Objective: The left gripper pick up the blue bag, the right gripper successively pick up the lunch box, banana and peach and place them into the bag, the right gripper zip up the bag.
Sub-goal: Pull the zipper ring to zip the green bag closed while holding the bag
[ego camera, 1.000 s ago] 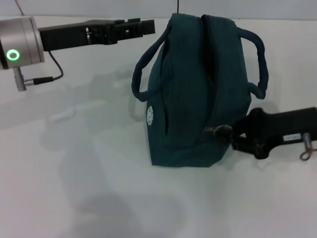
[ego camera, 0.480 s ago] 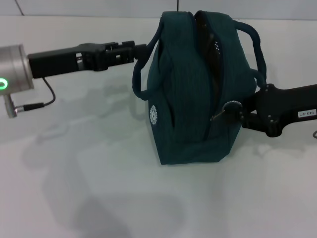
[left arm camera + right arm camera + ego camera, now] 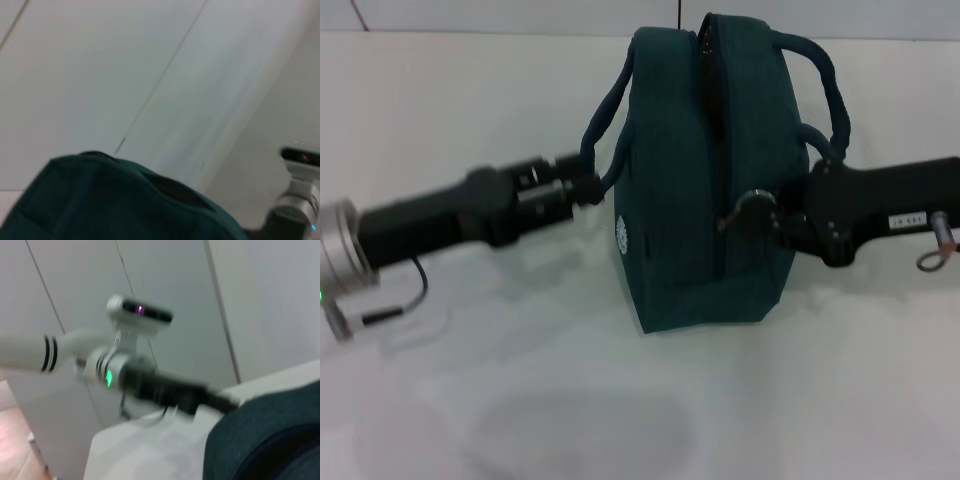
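Zipping the bag, held only at the zipper pull

The left tool point(image 3: 588, 186) is part open at the left handle of the bag point(image 3: 665, 150), which stands upright near the tabletop's point(image 3: 470, 90) far edge. Its zipper line runs front to back; the right tool point(image 3: 752, 212) is clamped on the zipper pull point(image 3: 738, 212) at the front end.
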Available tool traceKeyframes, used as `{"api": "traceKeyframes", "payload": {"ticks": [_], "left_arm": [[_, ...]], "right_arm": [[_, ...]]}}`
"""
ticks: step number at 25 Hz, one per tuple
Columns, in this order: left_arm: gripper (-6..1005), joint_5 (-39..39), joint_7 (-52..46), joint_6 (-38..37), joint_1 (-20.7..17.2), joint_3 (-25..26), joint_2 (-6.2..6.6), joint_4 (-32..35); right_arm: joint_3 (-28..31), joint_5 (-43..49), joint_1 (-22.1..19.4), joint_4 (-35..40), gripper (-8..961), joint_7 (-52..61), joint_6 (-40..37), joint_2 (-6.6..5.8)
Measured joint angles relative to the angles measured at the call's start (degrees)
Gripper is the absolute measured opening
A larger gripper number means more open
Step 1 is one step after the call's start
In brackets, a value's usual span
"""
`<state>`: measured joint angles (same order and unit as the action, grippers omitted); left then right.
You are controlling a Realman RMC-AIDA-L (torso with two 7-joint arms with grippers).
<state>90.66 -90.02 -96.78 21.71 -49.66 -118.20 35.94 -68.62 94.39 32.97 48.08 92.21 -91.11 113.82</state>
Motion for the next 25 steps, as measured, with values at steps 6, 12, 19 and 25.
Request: {"api": "traceKeyframes", "payload": {"ticks": [6, 12, 19, 25], "left_arm": [[608, 0.2, 11.2, -1.2, -1.3, -0.1, -0.55, -8.2], [608, 0.2, 20.2, -0.6, -1.4, -0.3, -1.34, -14.8], [608, -0.2, 25.5, 2.7, 0.1, -0.1, -1.68, -20.0], [608, -0.4, 28.5, 6.3, 1.8, -0.1, -1.94, -23.1]], "right_arm": [[2.4, 0.3, 2.1, -1.3, 10, 0.6, -0.1, 0.85], [2.2, -0.4, 2.8, -1.9, 10, -0.9, 0.7, 1.97], [1.6, -6.2, 5.8, -9.0, 10, -5.2, 0.0, 2.11], [1.0, -10.3, 5.5, -9.6, 9, -7.2, 0.1, 2.20]]}}
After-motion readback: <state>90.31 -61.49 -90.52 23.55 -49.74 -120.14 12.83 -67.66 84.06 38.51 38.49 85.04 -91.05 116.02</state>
